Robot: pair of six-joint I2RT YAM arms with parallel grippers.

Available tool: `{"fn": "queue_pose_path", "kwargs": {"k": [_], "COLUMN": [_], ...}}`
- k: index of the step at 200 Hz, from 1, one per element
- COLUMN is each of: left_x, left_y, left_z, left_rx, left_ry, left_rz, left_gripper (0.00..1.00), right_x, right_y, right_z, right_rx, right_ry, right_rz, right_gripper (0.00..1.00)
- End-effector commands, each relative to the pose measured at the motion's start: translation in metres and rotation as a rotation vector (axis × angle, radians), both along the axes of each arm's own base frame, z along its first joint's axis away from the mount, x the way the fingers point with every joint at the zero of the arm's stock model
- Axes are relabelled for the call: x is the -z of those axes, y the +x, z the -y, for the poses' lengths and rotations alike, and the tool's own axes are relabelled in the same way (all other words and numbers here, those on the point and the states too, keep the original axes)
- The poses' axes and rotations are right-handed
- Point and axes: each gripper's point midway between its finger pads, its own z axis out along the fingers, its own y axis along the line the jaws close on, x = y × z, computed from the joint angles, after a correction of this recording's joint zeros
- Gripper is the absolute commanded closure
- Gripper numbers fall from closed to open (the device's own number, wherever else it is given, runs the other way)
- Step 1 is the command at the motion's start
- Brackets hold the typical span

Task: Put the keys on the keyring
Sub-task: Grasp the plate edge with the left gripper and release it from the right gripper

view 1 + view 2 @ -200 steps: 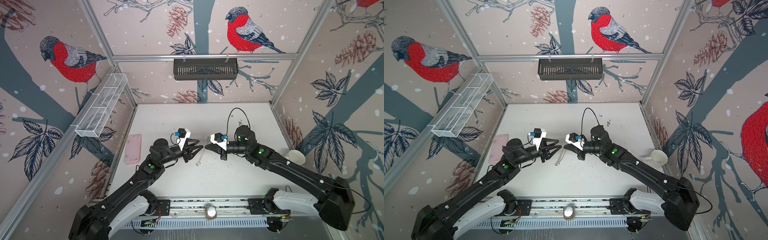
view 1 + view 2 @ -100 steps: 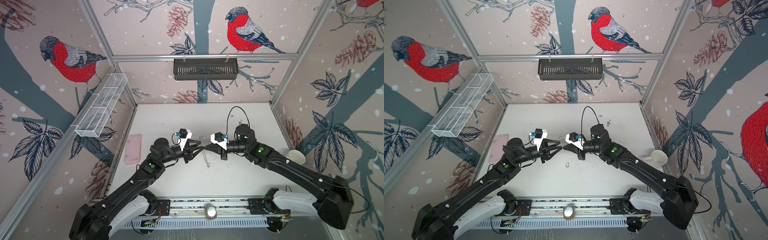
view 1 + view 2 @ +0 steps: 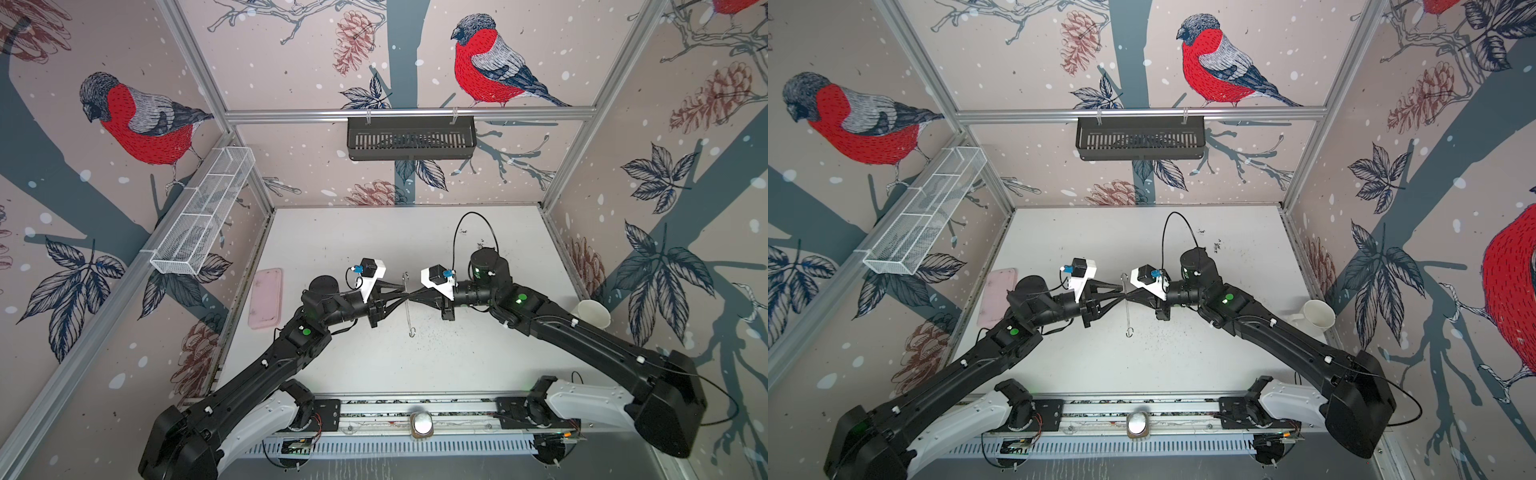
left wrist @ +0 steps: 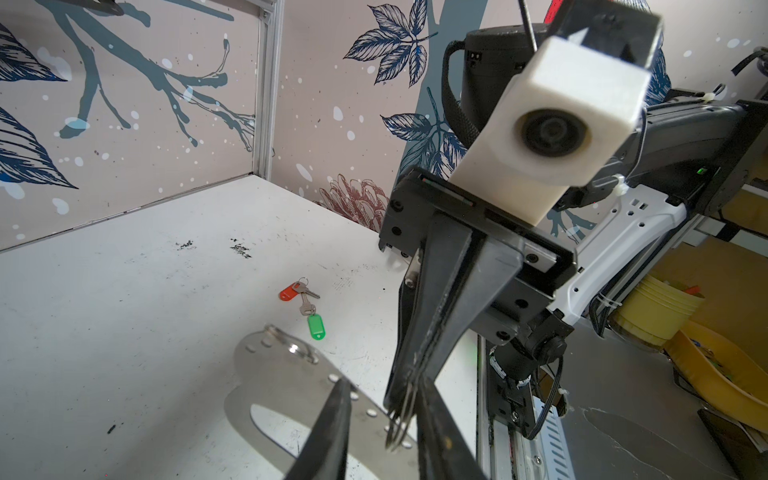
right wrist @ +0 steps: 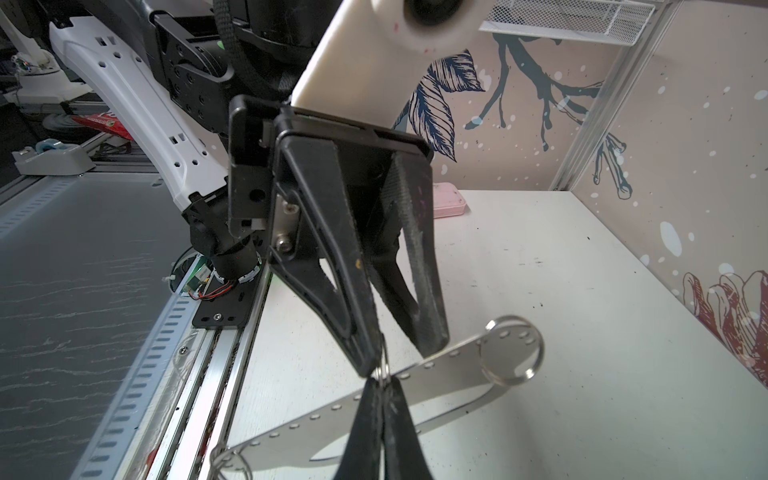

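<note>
Here, the keyring [image 5: 457, 365], a grey curved plate [image 3: 408, 307] with edge holes, stood edge-on at the centre of both top views. The right gripper [image 5: 380, 388] pinched a small ring on its edge, and the left gripper [image 5: 401, 359] jaws stood slightly spread astride it. The keys [image 4: 303, 307] (red and green tags) lay on the table [image 3: 353, 249] with open tabletop around them. A pink case [image 3: 266, 297] lay at the left edge.

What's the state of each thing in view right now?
Grey curved metal keyring plate: held up, on edge.
Right gripper: shut on the plate's small ring.
Left gripper: open, jaws straddling the plate.
Two silver keys, red and green tags: loose on the table.
Pink rectangular case: lying flat.
</note>
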Motion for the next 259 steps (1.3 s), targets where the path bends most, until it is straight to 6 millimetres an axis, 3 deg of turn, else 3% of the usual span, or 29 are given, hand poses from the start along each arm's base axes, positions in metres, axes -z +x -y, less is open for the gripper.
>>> {"fn": "queue_pose_path", "kwargs": {"k": [1, 44, 85, 152, 170, 192, 218, 259], "left_x": [-0.012, -0.013, -0.011, -0.011, -0.015, -0.021, -0.026, -0.029], "left_y": [-0.002, -0.003, -0.003, 0.004, 0.004, 0.006, 0.01, 0.017], "left_z": [0.002, 0.002, 0.003, -0.001, -0.005, -0.012, -0.021, -0.033], "left_rx": [0.014, 0.016, 0.011, -0.041, -0.068, -0.118, -0.182, -0.274], "left_ry": [-0.021, -0.021, -0.018, -0.02, -0.037, -0.06, -0.079, -0.096], "left_rz": [0.062, 0.07, 0.073, 0.074, 0.089, 0.116, 0.14, 0.158], "left_gripper": [0.75, 0.84, 1.0, 1.0, 1.0, 1.0, 1.0, 1.0], "right_x": [-0.008, -0.008, -0.008, -0.011, -0.012, -0.013, -0.014, -0.012], "right_y": [-0.003, -0.003, -0.002, 0.003, 0.009, 0.018, 0.027, 0.043], "right_z": [-0.002, -0.001, -0.001, 0.001, 0.005, 0.013, 0.025, 0.041], "right_rx": [-0.031, -0.032, -0.03, -0.004, 0.024, 0.068, 0.14, 0.263], "right_ry": [0.024, 0.022, 0.024, 0.036, 0.044, 0.062, 0.097, 0.124], "right_rz": [0.021, 0.018, 0.014, 0.007, -0.003, -0.012, -0.019, -0.04], "right_gripper": [1.0, 1.0, 1.0, 1.0, 0.83, 0.72, 0.65, 0.63]}}
